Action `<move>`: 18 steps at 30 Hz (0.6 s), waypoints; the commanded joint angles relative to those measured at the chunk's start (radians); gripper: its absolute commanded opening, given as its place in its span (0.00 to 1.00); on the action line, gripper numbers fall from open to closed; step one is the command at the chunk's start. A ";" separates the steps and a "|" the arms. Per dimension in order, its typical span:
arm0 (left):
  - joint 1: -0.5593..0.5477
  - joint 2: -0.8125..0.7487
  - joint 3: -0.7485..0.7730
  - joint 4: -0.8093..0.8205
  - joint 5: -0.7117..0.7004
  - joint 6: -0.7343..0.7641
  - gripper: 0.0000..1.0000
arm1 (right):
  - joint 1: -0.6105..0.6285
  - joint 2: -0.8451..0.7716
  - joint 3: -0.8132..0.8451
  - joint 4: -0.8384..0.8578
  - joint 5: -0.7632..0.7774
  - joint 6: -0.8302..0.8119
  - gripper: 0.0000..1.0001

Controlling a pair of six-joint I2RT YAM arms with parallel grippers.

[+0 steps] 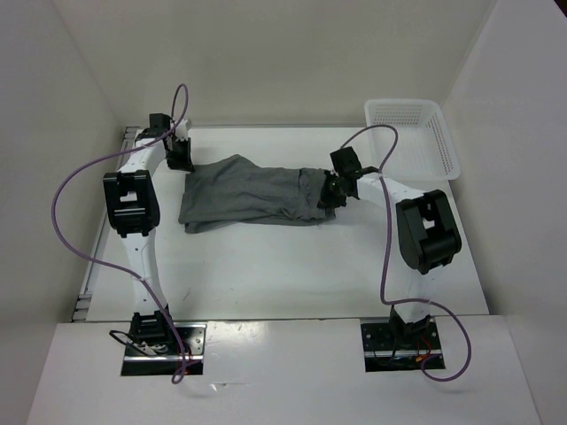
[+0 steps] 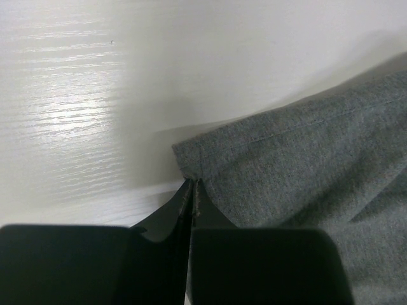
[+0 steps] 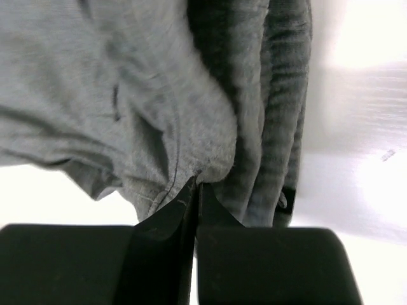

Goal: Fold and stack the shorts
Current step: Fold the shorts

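- Now the shorts (image 1: 248, 190) lie across the far middle of the white table (image 1: 266, 274), stretched from left to right with one end toward each arm.
- The grey cloth rests flat on the tabletop. It is rumpled along its near edge, and its outline narrows toward the right.
- The ribbed elastic waistband (image 3: 280, 95) forms the right end, and a stitched leg hem (image 2: 267, 127) forms the left end.
- The left gripper (image 2: 192, 185) sits low at the far left corner of the garment. Its jaws are pressed together, with the very corner of the hem nipped between their tips.
- The right gripper (image 3: 196, 183) is down on the waistband end. Its jaws are also closed tight, and a bunched fold of cloth just beside the ribbing is caught at the tips.
- Whether either pinched corner is raised off the table cannot be told.
- A white slatted basket (image 1: 416, 133) stands at the far right corner of the table, well apart from the shorts.
- Purple cables (image 1: 62, 190) loop from each arm's base up toward its wrist.
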 commanded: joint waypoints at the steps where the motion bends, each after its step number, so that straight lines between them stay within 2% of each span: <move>1: 0.024 -0.021 0.028 0.019 -0.007 0.004 0.00 | -0.027 -0.144 -0.014 -0.041 0.022 -0.043 0.00; 6: 0.081 -0.032 0.085 -0.028 -0.017 0.004 0.00 | -0.072 -0.260 -0.125 -0.030 -0.010 -0.064 0.00; 10: 0.071 -0.041 0.085 -0.056 0.007 0.004 0.00 | -0.072 -0.236 -0.148 0.010 -0.045 -0.041 0.00; 13: 0.053 -0.041 0.073 -0.067 -0.031 0.004 0.00 | -0.072 -0.191 -0.157 0.034 -0.055 -0.032 0.00; 15: 0.053 -0.032 0.064 -0.067 -0.031 0.004 0.06 | -0.072 -0.153 -0.157 0.043 -0.079 -0.032 0.04; 16: 0.053 -0.032 0.064 -0.077 -0.031 0.004 0.12 | -0.072 -0.140 -0.148 0.034 -0.102 -0.032 0.12; 17: 0.044 -0.032 0.055 -0.078 -0.021 0.004 0.29 | -0.072 -0.130 -0.136 0.022 -0.111 -0.032 0.26; 18: 0.044 -0.044 0.045 -0.078 -0.021 0.004 0.38 | -0.072 -0.120 -0.136 0.022 -0.111 -0.043 0.32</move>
